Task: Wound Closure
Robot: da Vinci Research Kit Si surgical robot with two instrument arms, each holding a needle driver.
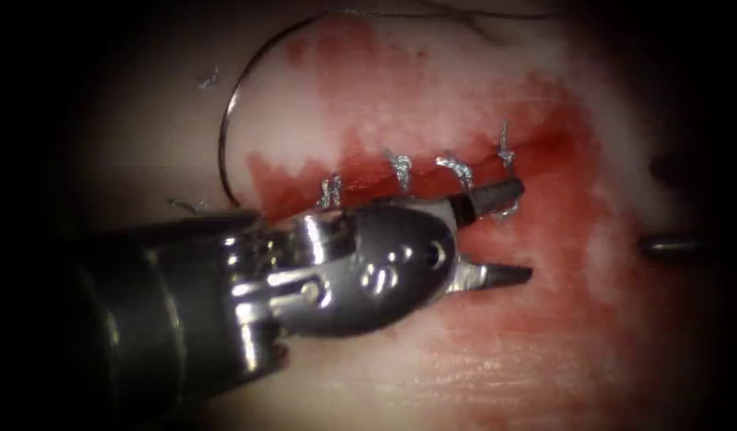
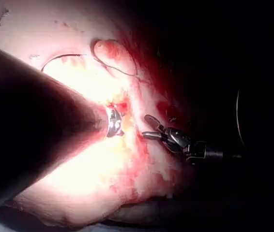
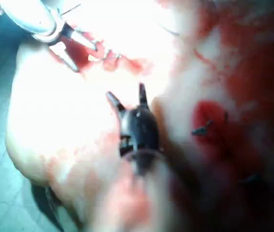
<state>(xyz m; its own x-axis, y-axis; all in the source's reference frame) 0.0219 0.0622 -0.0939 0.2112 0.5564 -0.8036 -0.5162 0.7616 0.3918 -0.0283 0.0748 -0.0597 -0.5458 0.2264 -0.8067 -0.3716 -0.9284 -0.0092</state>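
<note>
The tissue (image 1: pixel 432 96) carries a cut (image 1: pixel 432 172) closed with four knots (image 1: pixel 400 166). The left tool (image 1: pixel 508 231) lies just below it, jaws spread, holding nothing. The right tool (image 3: pixel 127 96) is spread and empty too. The needle (image 1: pixel 234 120) lies free on the tissue, upper left of the cut, its thread (image 1: pixel 432 12) trailing right.

The dark metal right arm's tool (image 3: pixel 127 98) hangs over pale, red-stained tissue (image 3: pixel 54 121), its two jaws parted and empty. Beyond it the shiny silver left arm's tool (image 3: pixel 74 48) spreads its jaws, gripping nothing.
</note>
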